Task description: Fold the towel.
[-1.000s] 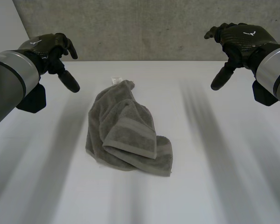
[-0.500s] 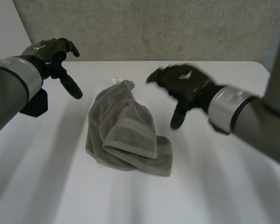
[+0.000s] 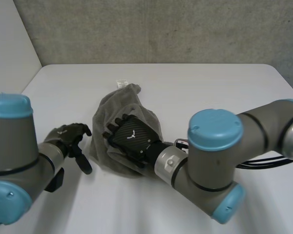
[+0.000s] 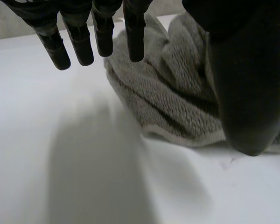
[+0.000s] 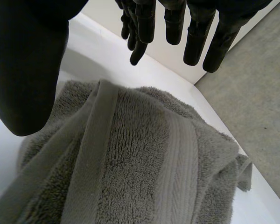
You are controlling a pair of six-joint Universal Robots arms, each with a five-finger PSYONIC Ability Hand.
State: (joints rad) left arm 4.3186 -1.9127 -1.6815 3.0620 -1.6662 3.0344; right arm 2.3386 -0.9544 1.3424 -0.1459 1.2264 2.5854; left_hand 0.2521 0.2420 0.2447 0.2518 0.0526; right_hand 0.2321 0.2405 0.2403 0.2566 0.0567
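A crumpled towel (image 3: 131, 99) lies on the table (image 3: 215, 87), the right robot hand (image 3: 132, 138) poised over it, the left robot hand (image 3: 71, 139) at its left edge, both with fingers apart; gripping corners to spread it flat looks the next job

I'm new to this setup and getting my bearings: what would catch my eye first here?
A crumpled grey towel lies bunched in the middle of the white table. The right hand is spread open right over it, the towel under its palm. The left hand, fingers bent, is open beside the towel's edge.
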